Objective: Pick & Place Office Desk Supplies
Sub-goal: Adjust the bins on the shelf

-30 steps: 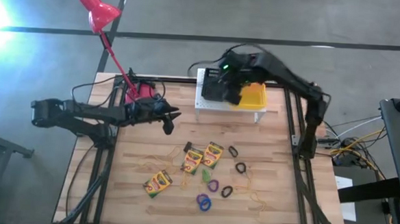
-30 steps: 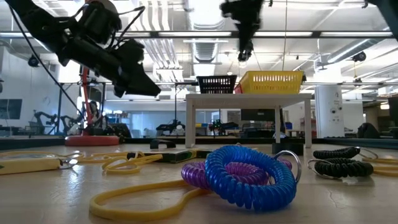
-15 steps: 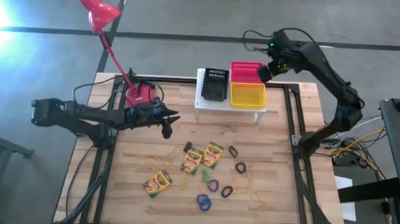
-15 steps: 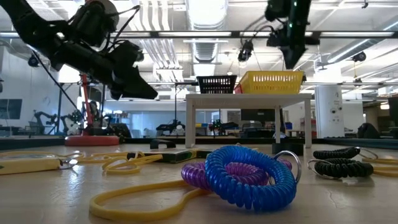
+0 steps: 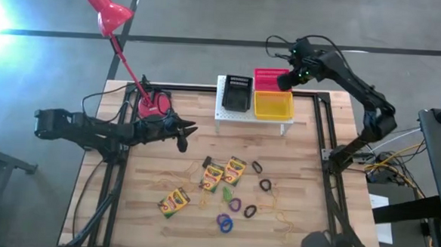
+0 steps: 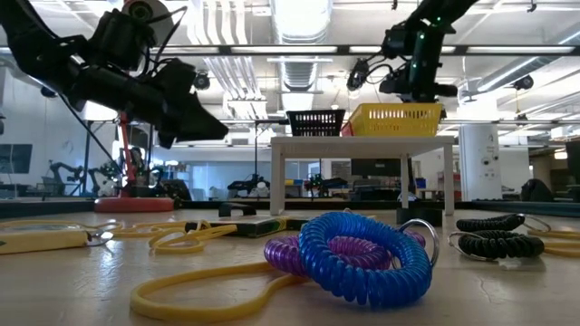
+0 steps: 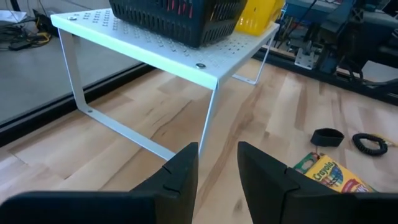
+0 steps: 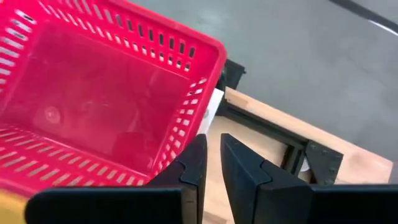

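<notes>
Crayon boxes (image 5: pixel 235 170) (image 5: pixel 175 201) lie flat on the wooden table with black rings (image 5: pixel 265 185), a purple ring (image 5: pixel 234 204), a blue ring (image 5: pixel 224 223) and thin yellow rubber bands (image 5: pixel 282 217). My left gripper (image 5: pixel 184 133) hovers open, almost level, over the table's left part, pointing at the white stand (image 7: pixel 186 53); a crayon box (image 7: pixel 333 177) lies ahead of it. My right gripper (image 5: pixel 283 80) hangs over the red basket's (image 8: pixel 93 106) right rim, pointing down. Its fingers stand a narrow slit apart (image 8: pixel 213 155) with nothing between them.
The white stand (image 5: pixel 255 116) at the table's far edge carries a black basket (image 5: pixel 236 92), a red basket (image 5: pixel 267 74) and a yellow basket (image 5: pixel 273 104). A red desk lamp (image 5: pixel 105 8) rises from its base (image 5: pixel 155 103) at the far left, behind my left arm.
My right gripper has swung from above the black and yellow baskets toward the table's far right, rolling its wrist. It then came back a little and sank over the red basket's right rim.
</notes>
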